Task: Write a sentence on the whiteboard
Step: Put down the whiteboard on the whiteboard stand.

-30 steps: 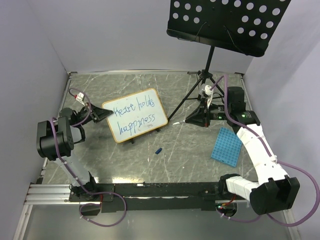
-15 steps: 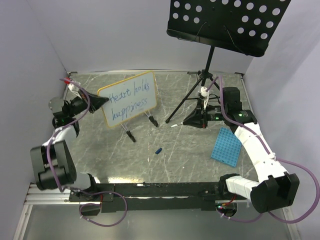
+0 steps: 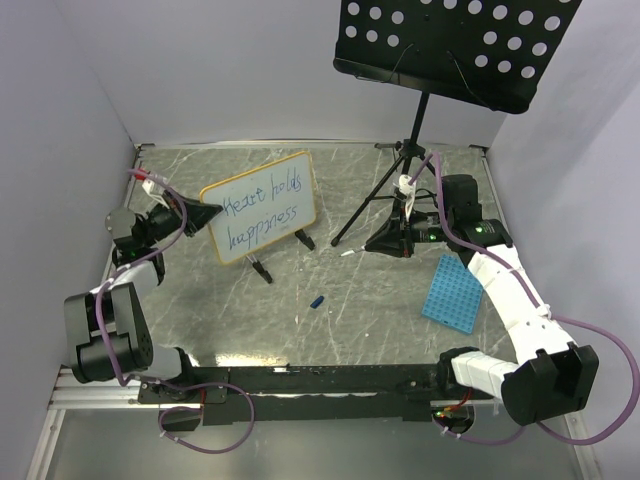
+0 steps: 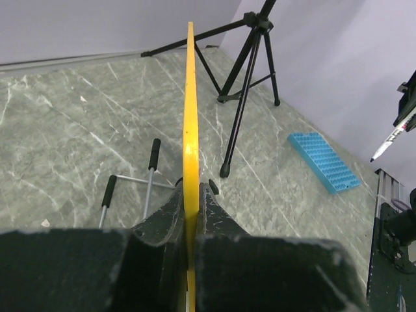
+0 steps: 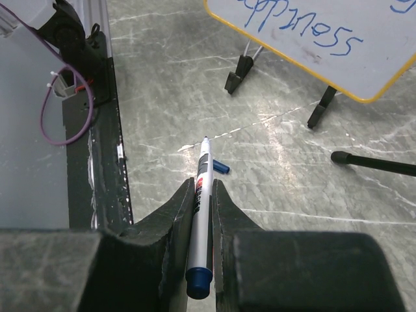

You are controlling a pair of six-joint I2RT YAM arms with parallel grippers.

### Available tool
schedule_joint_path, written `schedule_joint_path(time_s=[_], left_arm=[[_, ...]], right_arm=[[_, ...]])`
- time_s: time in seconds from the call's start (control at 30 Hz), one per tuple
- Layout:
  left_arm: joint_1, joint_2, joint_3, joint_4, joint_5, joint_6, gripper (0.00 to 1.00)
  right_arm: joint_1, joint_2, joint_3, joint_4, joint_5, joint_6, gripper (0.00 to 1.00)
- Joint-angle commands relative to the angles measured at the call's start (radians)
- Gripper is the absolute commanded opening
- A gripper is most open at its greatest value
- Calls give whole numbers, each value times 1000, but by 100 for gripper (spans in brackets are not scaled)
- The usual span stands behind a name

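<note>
- My left gripper (image 3: 205,213) is clamped on the left edge of the board (image 3: 260,208), which it holds up towards the far-left corner of the bench.
- The writing (image 3: 262,222) looks finished to me, so I take the step in hand to be setting the board down on its feet (image 3: 262,271).
- To do that well I would bring both feet down level together, and loosen the jaws only once the board stands by itself. The grip is on a thin rim, so any twist could tip it.
- I cannot tell whether the feet touch the bench now. From the left wrist view they seem to hang clear.
- My right gripper (image 5: 203,185) is closed on the pen (image 5: 200,247), tip pointing left, towards the board, beside the stand legs (image 3: 375,205). I would keep it parked there, well apart from the board, so the bare tip cannot smear the ink.
- The board is glossy white with a thin orange frame and rounded corners. It is tilted, with its right end farther back.
- The writing is thin, blue, slanted cursive in two lines, reading roughly "heart holds happiness".
</note>
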State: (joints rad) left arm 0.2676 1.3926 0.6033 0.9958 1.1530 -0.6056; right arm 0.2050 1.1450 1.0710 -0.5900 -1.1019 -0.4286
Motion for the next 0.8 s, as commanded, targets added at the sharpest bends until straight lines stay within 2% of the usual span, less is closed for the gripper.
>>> schedule_joint_path(time_s=[0.0, 0.13, 0.33, 0.47, 0.77], left_arm=[[1, -38, -14, 209, -44, -88, 1], [-1, -69, -48, 161, -75, -42, 1], [-2, -21, -82, 329, -81, -152, 1], [-11, 0, -99, 349, -87, -165, 1], [-30, -4, -119, 133, -119, 0, 1]], right_arm=[[7, -7, 6, 9, -15, -25, 0], [7, -8, 4, 12, -15, -24, 0], [5, -10, 6, 9, -13, -25, 0], [5, -10, 6, 7, -13, -29, 0], [7, -1, 10, -4, -21, -38, 0]])
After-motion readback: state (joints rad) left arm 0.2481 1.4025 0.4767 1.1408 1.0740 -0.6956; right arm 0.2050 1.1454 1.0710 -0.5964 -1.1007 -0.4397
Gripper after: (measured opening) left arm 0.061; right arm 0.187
